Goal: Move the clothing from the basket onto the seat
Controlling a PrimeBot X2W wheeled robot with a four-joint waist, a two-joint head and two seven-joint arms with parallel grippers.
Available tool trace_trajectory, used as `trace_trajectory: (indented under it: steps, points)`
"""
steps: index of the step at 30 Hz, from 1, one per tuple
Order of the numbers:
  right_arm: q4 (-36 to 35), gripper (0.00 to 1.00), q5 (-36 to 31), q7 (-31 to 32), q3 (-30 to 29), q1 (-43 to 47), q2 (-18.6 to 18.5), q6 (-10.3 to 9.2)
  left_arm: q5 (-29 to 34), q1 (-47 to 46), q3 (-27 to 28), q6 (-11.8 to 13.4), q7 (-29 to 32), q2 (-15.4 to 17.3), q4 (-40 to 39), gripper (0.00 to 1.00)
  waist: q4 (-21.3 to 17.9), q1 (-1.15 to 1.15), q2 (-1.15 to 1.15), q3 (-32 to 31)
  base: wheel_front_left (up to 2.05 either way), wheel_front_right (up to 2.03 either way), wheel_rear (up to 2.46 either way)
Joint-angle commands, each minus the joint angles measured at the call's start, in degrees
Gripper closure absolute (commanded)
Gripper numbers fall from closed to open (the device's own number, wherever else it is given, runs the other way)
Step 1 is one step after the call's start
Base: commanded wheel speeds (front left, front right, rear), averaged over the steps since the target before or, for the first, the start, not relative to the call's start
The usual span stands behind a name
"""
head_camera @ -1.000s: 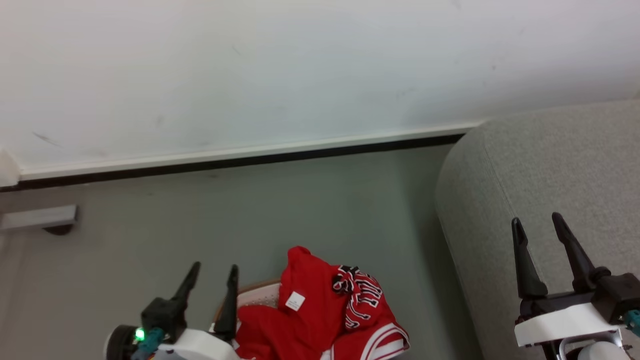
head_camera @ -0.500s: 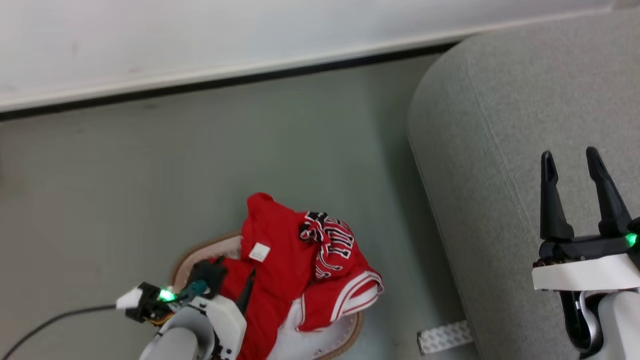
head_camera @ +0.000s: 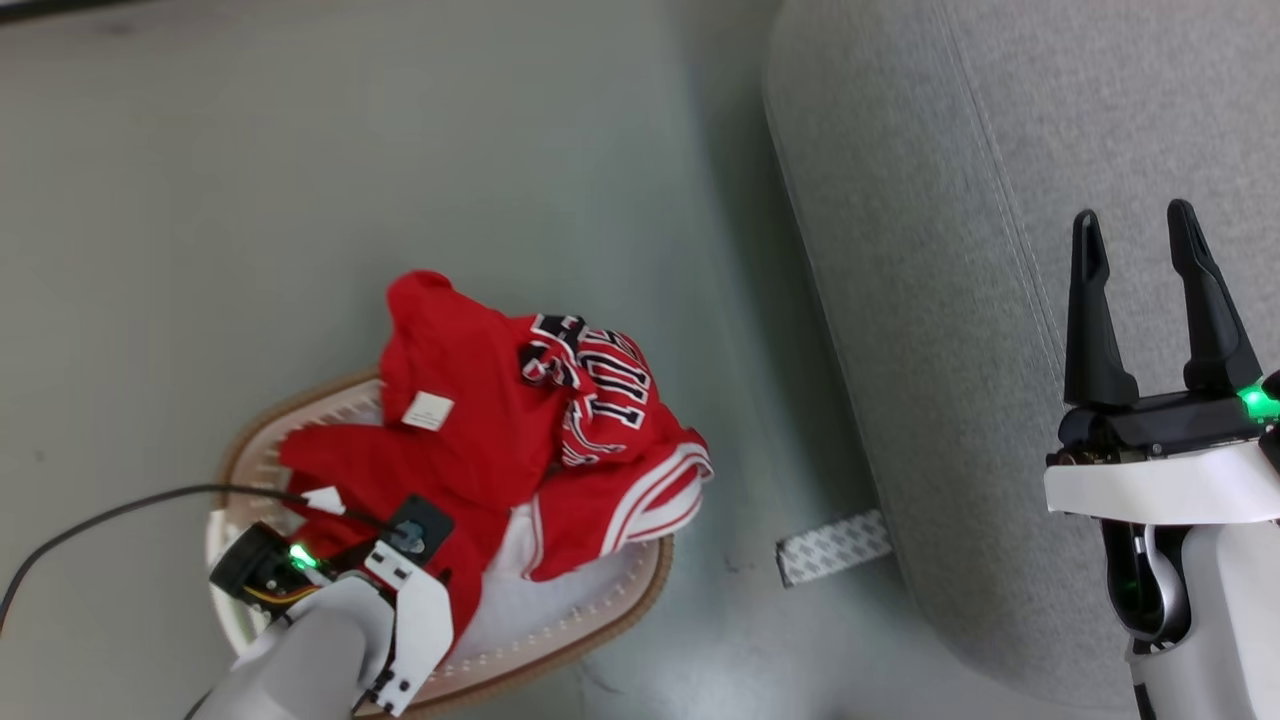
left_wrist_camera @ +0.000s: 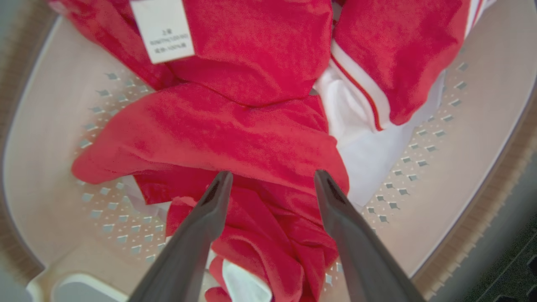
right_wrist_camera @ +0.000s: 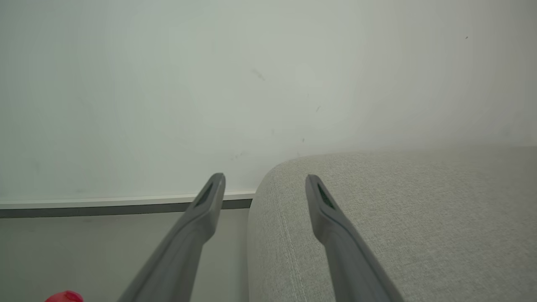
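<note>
Dark fingers of the left gripper stand spread wide and point down into the basket with nothing pinched between them. Their tips sit at a rumpled red fold of the clothing, and more red cloth bulges up in the gap. Whether the tips press the fabric or hang just over it, I cannot tell. All the clothing lies heaped in the basket: plain red folds nearest the fingers, a white tag beyond them, and a piece with white stripes to one side over white cloth. In the head view the jersey's black-and-white lettering tops the pile, and one red edge hangs over the brown rim toward the seat. A black cable runs from the left wrist across the grey floor. The basket stands on that floor near the seat but apart from it, with a pale patterned strip on the floor between them. The right gripper is over the seat, well away from the basket, its jaws parted just as wide and empty. Its wrist view looks along the seat's rounded edge to a pale wall and skirting.
</note>
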Motion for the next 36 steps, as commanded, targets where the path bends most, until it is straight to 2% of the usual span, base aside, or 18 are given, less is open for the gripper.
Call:
trace_trajectory:
  steps: [1,12,20,21,22,23,24,31,36]
  points:
    - [-0.39,0.0,0.52,0.04,0.24,-1.02,0.23,-0.12,0.69,-1.12,-1.0,-0.13,0.92,0.85,0.75,0.0,-2.42,-0.01,0.0,3.39,0.0,0.0,0.0]
    - [-0.78,0.0,2.75,0.04,2.07,-2.93,0.91,-0.12,-2.5,-4.47,-8.12,-0.1,10.38,3.58,2.74,0.0,-6.56,-0.01,0.0,10.44,0.0,0.0,0.0]
    - [-0.95,0.0,4.71,0.04,2.84,-4.21,0.9,-0.12,-6.56,-5.93,-7.6,-0.02,15.77,5.01,2.93,0.0,-8.03,-0.01,0.0,13.07,0.0,0.0,0.0]
    - [-0.98,0.0,4.81,0.04,2.82,-4.23,0.9,-0.12,-6.53,-5.94,-7.78,0.07,16.22,5.0,2.94,0.42,-8.04,-0.01,0.0,13.15,0.0,0.0,0.0]
    - [-0.96,0.0,4.88,0.04,2.78,-4.2,0.9,-0.12,-6.59,-6.01,-7.91,0.08,16.5,4.91,2.94,0.76,-7.98,-0.01,0.0,13.15,0.0,0.0,0.0]
    - [-0.96,0.0,4.88,0.04,2.78,-4.2,0.9,-0.12,-6.59,-6.01,-7.91,0.08,16.5,4.91,2.94,0.76,-7.98,-0.01,0.0,13.15,0.0,0.0,0.0]
    - [-0.85,0.0,4.86,0.04,2.7,-4.19,0.9,-0.12,-6.74,-6.15,-8.0,0.29,16.48,4.66,2.93,1.0,-7.86,-0.01,0.0,13.05,0.0,0.0,0.0]
    - [-0.23,0.0,3.82,0.04,2.44,-4.1,0.89,-0.12,-7.78,-5.88,-8.39,1.27,15.76,1.91,2.86,1.0,-6.11,-0.01,0.0,9.72,0.0,0.0,0.0]
    - [1.04,0.0,1.68,0.04,1.53,-2.22,0.83,-0.12,-9.15,-2.55,-8.62,2.05,13.3,-2.37,2.82,1.0,-2.31,-0.01,0.0,1.83,0.0,0.0,0.0]
